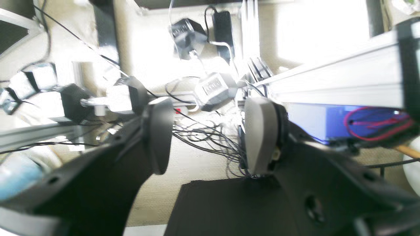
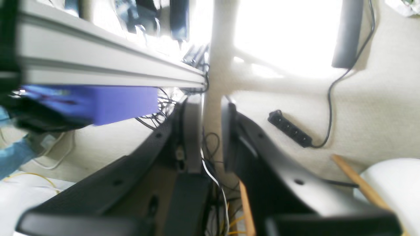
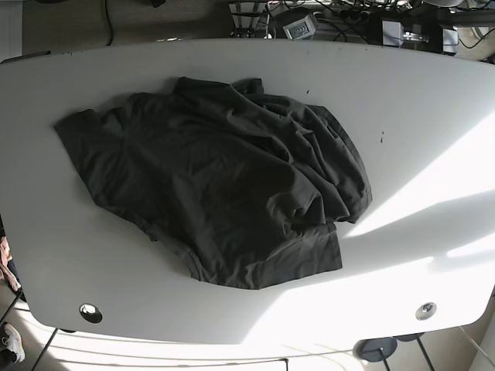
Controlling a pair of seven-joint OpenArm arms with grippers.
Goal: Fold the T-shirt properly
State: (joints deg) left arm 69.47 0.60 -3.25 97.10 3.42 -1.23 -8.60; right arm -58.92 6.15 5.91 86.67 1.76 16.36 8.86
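While the dark T-shirt (image 3: pixel 216 193) lies crumpled in the middle of the white table (image 3: pixel 433 124), I cannot see either arm over it in the base view. It runs long from the far left to the near right. My left gripper (image 1: pixel 210 134) is part open. My right gripper (image 2: pixel 210 134) is open just a little. Both hold nothing and look at the floor, so I cannot tell which is nearer.

Both wrist views are blurred; the table (image 3: pixel 433 116) is cropped at the edges.
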